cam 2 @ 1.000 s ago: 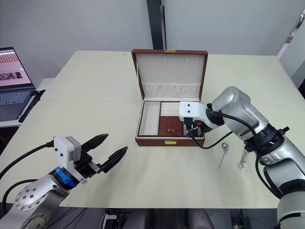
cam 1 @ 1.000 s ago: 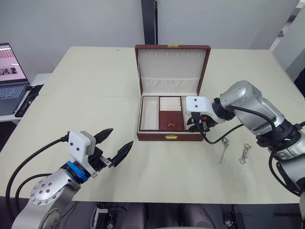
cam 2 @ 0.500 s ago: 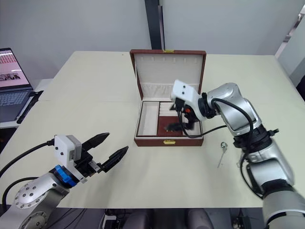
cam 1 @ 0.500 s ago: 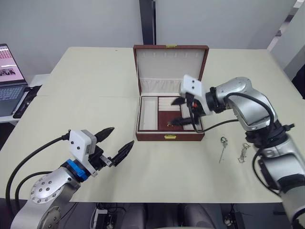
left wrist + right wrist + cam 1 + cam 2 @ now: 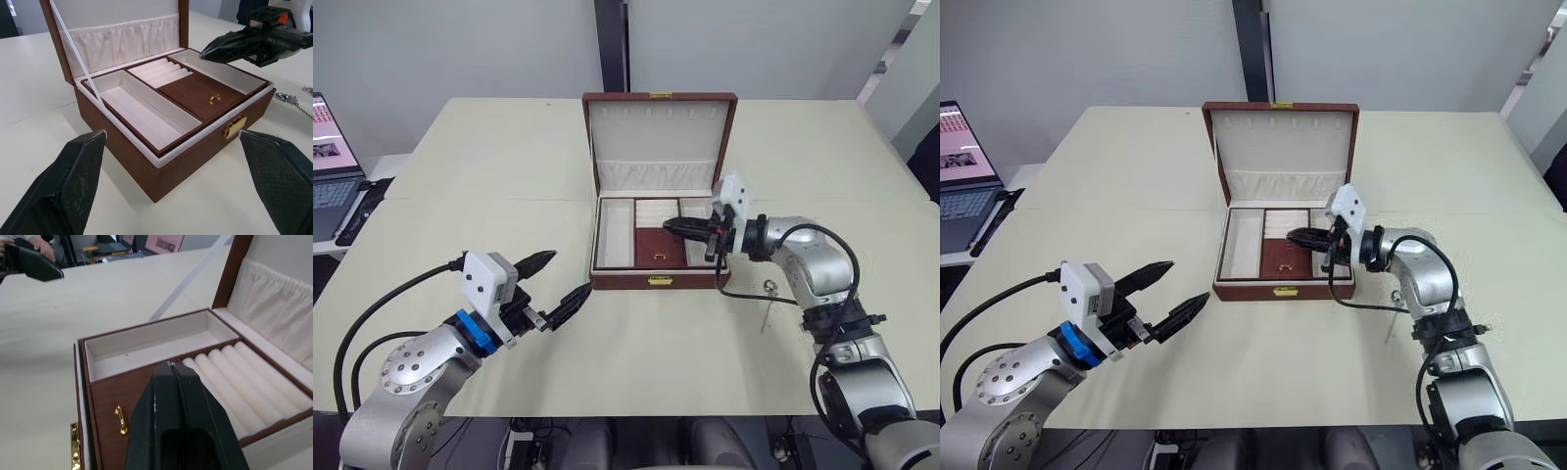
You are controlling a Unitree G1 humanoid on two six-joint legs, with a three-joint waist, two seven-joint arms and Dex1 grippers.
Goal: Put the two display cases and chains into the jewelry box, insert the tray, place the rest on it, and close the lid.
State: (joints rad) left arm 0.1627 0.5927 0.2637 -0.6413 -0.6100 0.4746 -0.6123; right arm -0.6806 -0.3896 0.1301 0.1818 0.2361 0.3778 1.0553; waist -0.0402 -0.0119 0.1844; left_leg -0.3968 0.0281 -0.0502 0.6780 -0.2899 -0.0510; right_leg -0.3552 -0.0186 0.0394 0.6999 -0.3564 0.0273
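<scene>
Box [image 5: 658, 240]: mid-table, lid up, tray [image 5: 177, 96] seated inside.
Right gripper [image 5: 672, 224]: fingers pressed together, empty, over tray's right side.
Left gripper [image 5: 562, 282]: spread, empty, near box's front left.
Chains [image 5: 767, 299]: on table, right of box.

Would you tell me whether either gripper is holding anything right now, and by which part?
Nothing is held. The left gripper is open over the table, and the right gripper, shut on nothing, is above the jewelry box.

Open jewelry box [image 5: 659, 215] (tray [image 5: 656, 245] inside)
</scene>
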